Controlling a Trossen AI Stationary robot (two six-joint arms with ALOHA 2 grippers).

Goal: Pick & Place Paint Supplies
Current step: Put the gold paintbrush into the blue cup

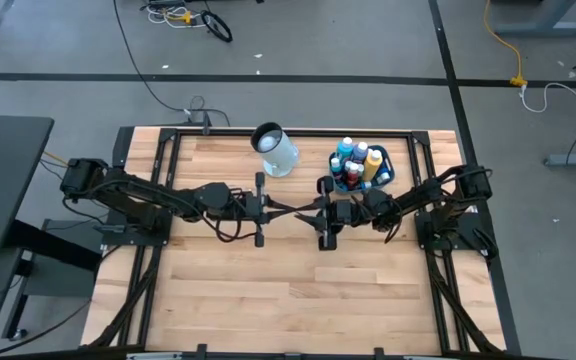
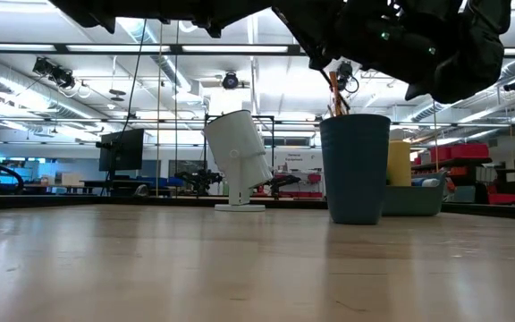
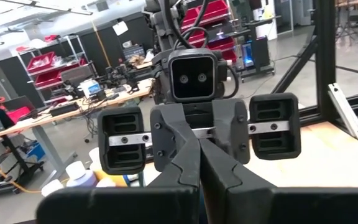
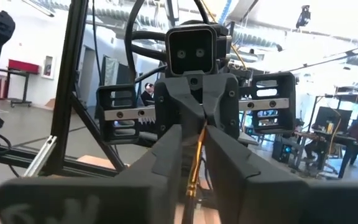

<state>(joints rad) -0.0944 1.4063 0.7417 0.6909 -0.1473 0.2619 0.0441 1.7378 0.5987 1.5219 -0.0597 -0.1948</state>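
We're seeing one paintbrush up off the tabletop, approx. mid-table. Its long axis is running left-right and roughly level, bridging the two end effectors. We can't tell which end has the bristles.

The left end effector is fully closed and pinching the brush's left end. The right end effector is facing it tip to tip. Its fingers are standing slightly apart, w/ the thin handle lying in the gap and a sliver of space on either side.

The brush is showing clearly in the right wrist view only. The left wrist view is giving us just closed fingers. The high view is showing the paint bottles in the teal tub just right of center. The low view is showing other brush handles poking up from the dark blue cup.
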